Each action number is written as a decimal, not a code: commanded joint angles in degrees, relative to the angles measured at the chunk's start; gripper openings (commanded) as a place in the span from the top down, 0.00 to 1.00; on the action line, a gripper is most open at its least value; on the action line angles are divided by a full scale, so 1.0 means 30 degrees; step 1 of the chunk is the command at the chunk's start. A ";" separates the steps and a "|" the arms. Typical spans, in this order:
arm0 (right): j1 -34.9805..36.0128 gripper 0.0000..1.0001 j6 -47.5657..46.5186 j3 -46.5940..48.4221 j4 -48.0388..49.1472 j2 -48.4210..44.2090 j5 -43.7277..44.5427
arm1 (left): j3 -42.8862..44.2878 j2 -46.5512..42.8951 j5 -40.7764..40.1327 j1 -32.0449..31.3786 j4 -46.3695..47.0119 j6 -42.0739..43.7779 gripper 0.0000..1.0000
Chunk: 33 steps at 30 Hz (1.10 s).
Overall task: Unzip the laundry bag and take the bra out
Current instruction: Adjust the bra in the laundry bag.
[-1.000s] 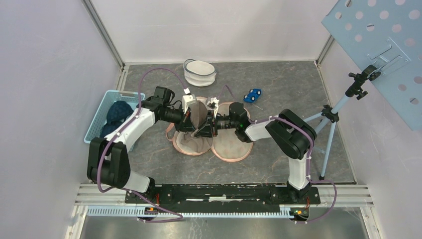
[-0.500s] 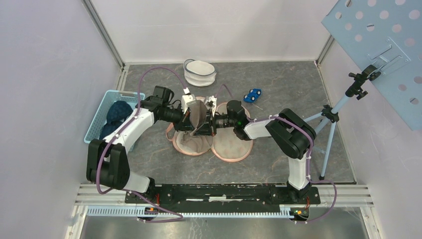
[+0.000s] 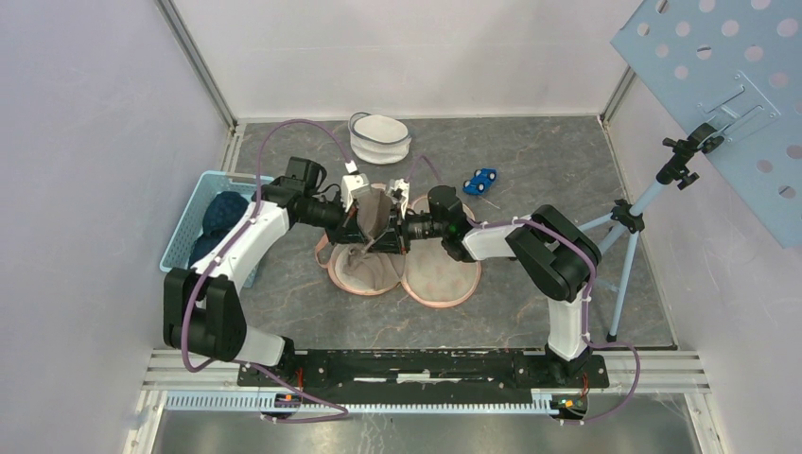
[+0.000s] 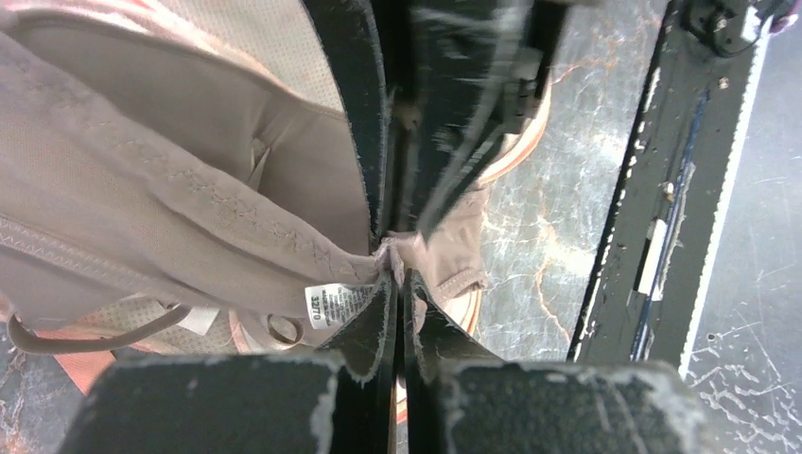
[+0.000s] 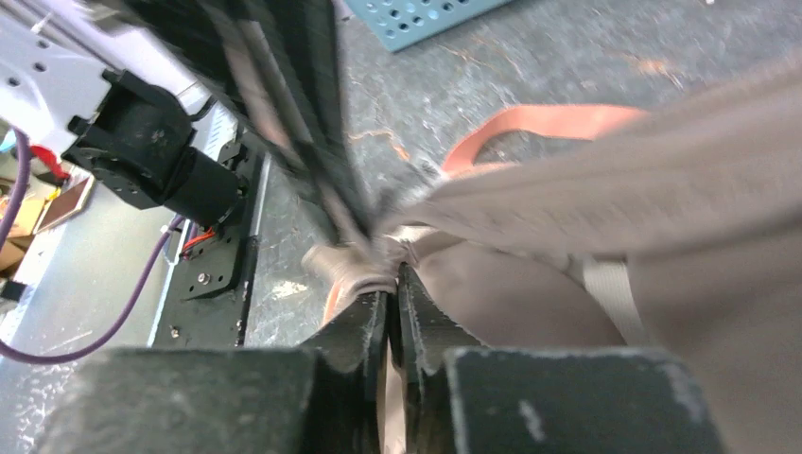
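The taupe bra [image 3: 376, 214] is pinched between both grippers above the open laundry bag [image 3: 440, 281], whose two round orange-rimmed halves lie flat on the table. My left gripper [image 3: 364, 233] is shut on a fold of the bra; in the left wrist view [image 4: 397, 276] the fabric [image 4: 142, 208] and its white label [image 4: 333, 304] hang just past the tips. My right gripper [image 3: 398, 232] faces it, shut on the same bunch of bra [image 5: 605, 218] in the right wrist view [image 5: 391, 276]. The bag's orange rim [image 5: 539, 121] shows beneath. The tips nearly touch.
A white round mesh pouch [image 3: 380, 138] stands at the back. A blue toy car [image 3: 481, 180] lies to the right of the bag. A blue basket [image 3: 189, 222] with dark cloth sits at the left. A tripod [image 3: 628, 219] and a perforated board [image 3: 728, 76] are at the right.
The right gripper has closed on the bra, the left still shut on it; both have hardly moved, holding the bra above the open bag.
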 commanded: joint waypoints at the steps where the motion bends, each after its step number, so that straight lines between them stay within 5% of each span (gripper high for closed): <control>1: -0.0729 0.99 -0.0287 -0.0271 -0.1072 0.0429 0.2211 | 0.1042 -0.1515 0.3868 -0.0005 -0.1144 -0.0987 0.98; 18: -0.0920 1.00 -0.0137 -0.1203 0.0543 -0.0724 0.0411 | 0.0968 -0.1776 0.2382 0.0761 0.0106 -0.2032 0.98; 23: -0.0894 0.94 0.0643 -0.1873 0.1913 -0.1780 -0.1456 | 0.1933 -0.1590 0.1863 0.0703 -0.3277 0.1574 0.98; 31: -0.0766 1.00 -0.0833 -0.1875 -0.0308 -0.2826 -0.1413 | 0.1100 -0.1775 0.0501 0.0674 -0.3094 0.2836 0.98; 33: -0.0655 0.83 -0.1389 -0.1536 -0.1705 -0.2715 -0.1789 | 0.1093 -0.1829 0.0570 0.0645 -0.3250 0.3135 0.98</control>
